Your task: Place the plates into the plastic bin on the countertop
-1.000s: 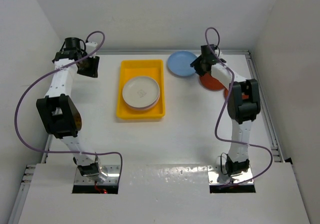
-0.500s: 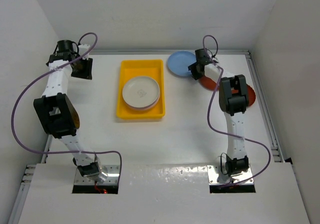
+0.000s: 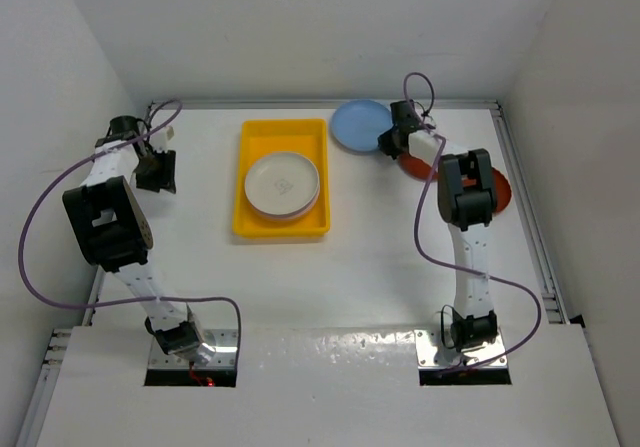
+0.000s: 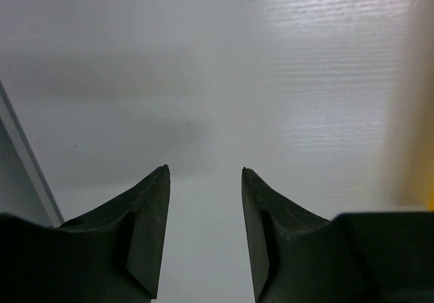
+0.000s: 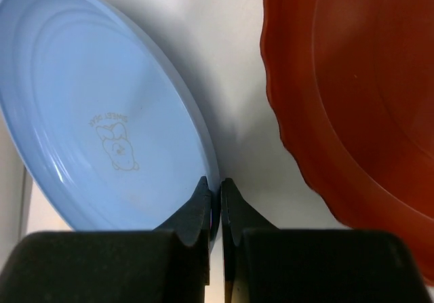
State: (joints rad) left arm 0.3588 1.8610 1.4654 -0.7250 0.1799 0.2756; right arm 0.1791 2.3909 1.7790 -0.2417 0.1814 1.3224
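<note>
Right gripper point(image 5: 218, 181) pinched tight on rim of blue plate point(image 5: 108, 133), plate at 2 o'clock from bin point(image 3: 285, 125); left gripper point(image 4: 205, 174) parted, empty. Risk: shallow edge pinch, so plate may pivot or slip on the lift, or clip red plate point(image 5: 366, 99) at its 3 o'clock.

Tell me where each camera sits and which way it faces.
Top external: above and behind, looking down on countertop, plastic bin, left arm, right arm.
Left wrist: looks down at bare countertop; left gripper open.
Right wrist: faces light blue plate rim pinched in right gripper; dark red plate alongside.
Shared: top and right wrist show both plates.
</note>
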